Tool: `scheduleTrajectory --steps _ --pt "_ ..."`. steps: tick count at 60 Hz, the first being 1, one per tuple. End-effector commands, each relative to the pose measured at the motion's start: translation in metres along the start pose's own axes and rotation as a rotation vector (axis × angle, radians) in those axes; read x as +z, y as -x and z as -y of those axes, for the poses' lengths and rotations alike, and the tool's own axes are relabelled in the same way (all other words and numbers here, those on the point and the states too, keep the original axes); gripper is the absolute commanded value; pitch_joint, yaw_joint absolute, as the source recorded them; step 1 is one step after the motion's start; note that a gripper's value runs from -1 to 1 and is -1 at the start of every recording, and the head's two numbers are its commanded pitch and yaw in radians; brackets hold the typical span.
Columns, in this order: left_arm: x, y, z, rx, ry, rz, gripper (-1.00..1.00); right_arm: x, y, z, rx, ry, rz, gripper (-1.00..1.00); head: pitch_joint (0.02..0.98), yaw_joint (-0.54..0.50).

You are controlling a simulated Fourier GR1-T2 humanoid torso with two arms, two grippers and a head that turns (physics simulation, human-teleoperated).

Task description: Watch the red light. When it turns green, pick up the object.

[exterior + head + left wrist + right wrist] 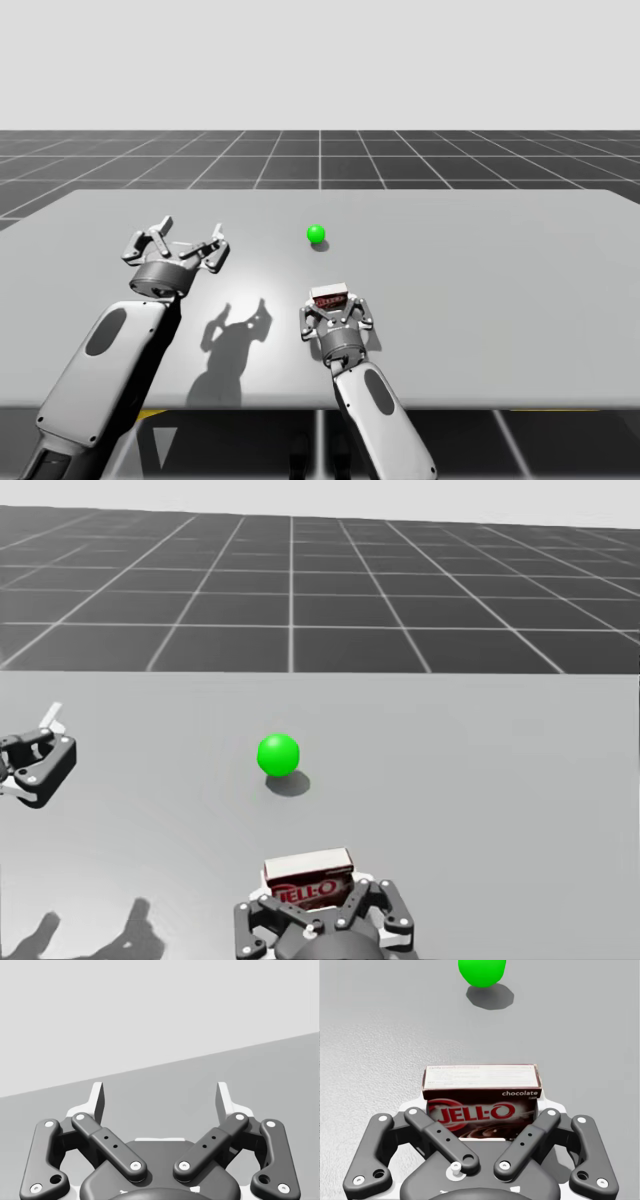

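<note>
The round light [316, 234] [278, 754] glows green at mid-table, and in the right wrist view the light [482, 971] lies ahead of the box. A dark brown rectangular box [481, 1092] [330, 296] [308, 875] stands between the fingers of my right gripper [481, 1110] [337, 305] [318, 895], which is shut on its two sides. I cannot tell whether the box is clear of the table. My left gripper [188, 232] [161, 1100] [45, 735] stands open over the left part of the table, holding nothing, well apart from the box.
The grey table [500, 280] stretches wide to the right and behind the light. Its front edge runs just behind my right forearm [380, 410]. A dark gridded floor lies beyond the far edge.
</note>
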Motion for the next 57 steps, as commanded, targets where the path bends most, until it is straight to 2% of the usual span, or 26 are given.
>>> scheduleTrajectory --steps 1,8,18,21,26,36,52,57 --pt "0.001 0.000 0.002 -0.002 0.001 0.000 -1.00 -0.003 -0.001 0.005 -0.017 0.086 0.000 1.00 0.486 -0.06" --pt "0.001 0.000 0.002 -0.002 0.001 0.000 -1.00 -0.002 -0.001 0.005 -0.013 0.083 0.003 1.00 0.452 -0.06" --pt "0.001 0.000 0.002 -0.002 0.001 0.000 -1.00 0.002 -0.013 0.006 -0.007 0.062 0.039 1.00 0.461 -0.06" --pt "0.001 0.000 0.002 -0.002 0.001 0.000 -1.00 0.005 -0.024 0.009 -0.008 0.047 0.066 1.00 0.464 -0.06" --pt "0.001 0.000 0.002 -0.002 0.001 0.000 -1.00 0.010 -0.044 0.013 0.006 0.045 0.128 1.00 0.465 -0.06" --pt "0.000 0.001 0.002 0.005 -0.001 0.003 -1.00 0.018 -0.084 0.021 0.061 0.043 0.263 1.00 0.460 -0.06" --pt "0.002 -0.001 0.001 0.006 -0.003 0.003 -1.00 0.029 -0.150 0.035 0.050 0.056 0.415 1.00 0.453 -0.06" --pt "0.002 -0.001 0.000 0.005 -0.007 0.005 -1.00 0.031 -0.168 0.041 0.068 0.062 0.497 1.00 0.452 -0.06"
